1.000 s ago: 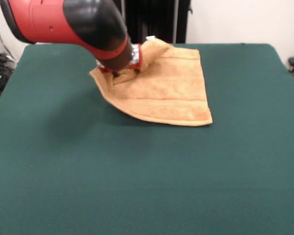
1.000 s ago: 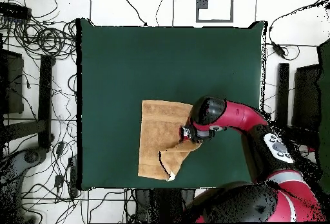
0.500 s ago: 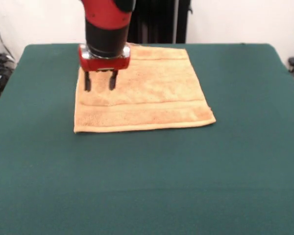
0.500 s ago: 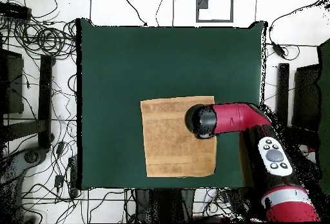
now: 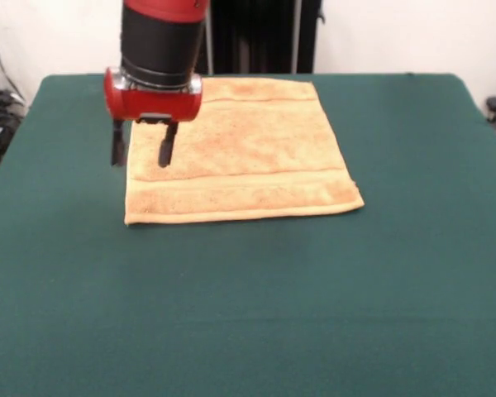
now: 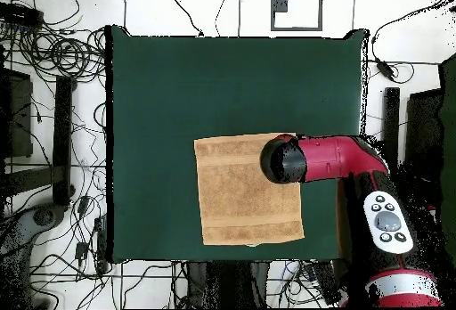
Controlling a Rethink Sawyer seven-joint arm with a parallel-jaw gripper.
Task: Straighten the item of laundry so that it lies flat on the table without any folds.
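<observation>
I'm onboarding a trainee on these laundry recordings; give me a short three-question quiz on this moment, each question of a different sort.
1. True or false: the towel lies spread flat on the table with no corner folded over.
2. Multiple choice: the pincer is A) shut on the towel, B) open and holding nothing, C) out of view.
3. Fill in: in the front view, the pincer hangs above the towel's ____ edge.

Key
1. True; in the overhead view it reads as a plain rectangle.
2. B; its two fingers stand apart, clear of the cloth.
3. Left; one finger shows against the green table, the other against the towel.
</observation>
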